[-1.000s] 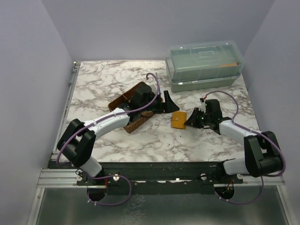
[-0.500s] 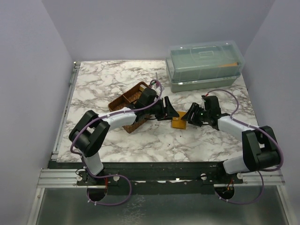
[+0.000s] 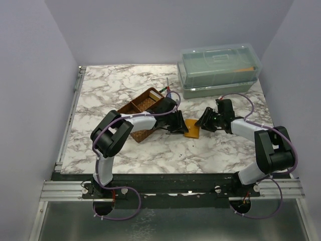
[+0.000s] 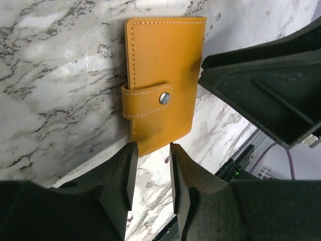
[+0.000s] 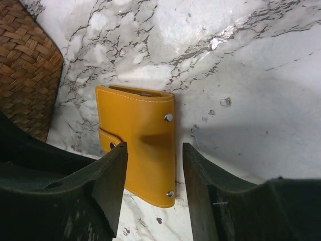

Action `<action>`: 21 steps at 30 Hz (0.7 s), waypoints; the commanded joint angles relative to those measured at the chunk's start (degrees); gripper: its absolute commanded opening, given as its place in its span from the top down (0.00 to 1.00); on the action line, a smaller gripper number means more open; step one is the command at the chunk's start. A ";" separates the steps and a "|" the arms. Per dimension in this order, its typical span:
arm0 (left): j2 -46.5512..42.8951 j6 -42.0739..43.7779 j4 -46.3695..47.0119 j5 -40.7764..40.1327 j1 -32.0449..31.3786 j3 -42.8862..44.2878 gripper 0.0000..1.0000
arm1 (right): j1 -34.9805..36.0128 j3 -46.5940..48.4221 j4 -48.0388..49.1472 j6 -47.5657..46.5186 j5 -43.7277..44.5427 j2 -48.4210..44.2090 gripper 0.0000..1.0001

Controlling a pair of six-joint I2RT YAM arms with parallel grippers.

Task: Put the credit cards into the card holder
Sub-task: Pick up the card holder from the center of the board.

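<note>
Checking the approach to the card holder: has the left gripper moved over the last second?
Yes. The left gripper has come down past the brown tray's right end toward the table's near edge, reaching the card holder.

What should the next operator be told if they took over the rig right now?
Grippers: the left gripper is empty, jaws slightly apart, tips at one short edge of the card holder. The right gripper is empty, jaws open, one over the holder's face, the other just past its edge.
Things: the card holder lies flat and closed, strap snapped, on the marble table between both grippers, beside the woven tray. No credit cards show in any view.
Done: nothing visible.
Left: open the holder, locate the cards, slot them in.
</note>
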 commanded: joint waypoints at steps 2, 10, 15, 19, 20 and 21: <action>3.43 2.39 -4.76 -2.74 -0.34 2.67 0.63 | -0.23 -1.30 2.55 -1.71 -3.31 -0.02 0.50; 6.57 0.67 -4.96 -1.33 -0.30 2.90 0.74 | -0.17 -3.98 6.37 0.36 -6.11 0.42 0.54; 6.48 0.67 -5.22 -1.27 -0.30 2.91 0.75 | -0.16 -4.43 1.62 0.59 4.47 -1.00 0.49; 6.27 0.83 -5.22 -1.32 -0.36 3.00 0.75 | -0.13 -4.27 0.73 -0.08 0.21 1.05 0.50; 6.43 0.75 -5.29 -1.04 -0.35 3.10 0.75 | -0.12 -5.04 3.23 0.61 -1.20 1.39 0.50; 6.49 0.57 -5.24 -0.60 -0.36 3.17 0.75 | -0.12 -6.16 5.25 1.56 -2.69 1.44 0.50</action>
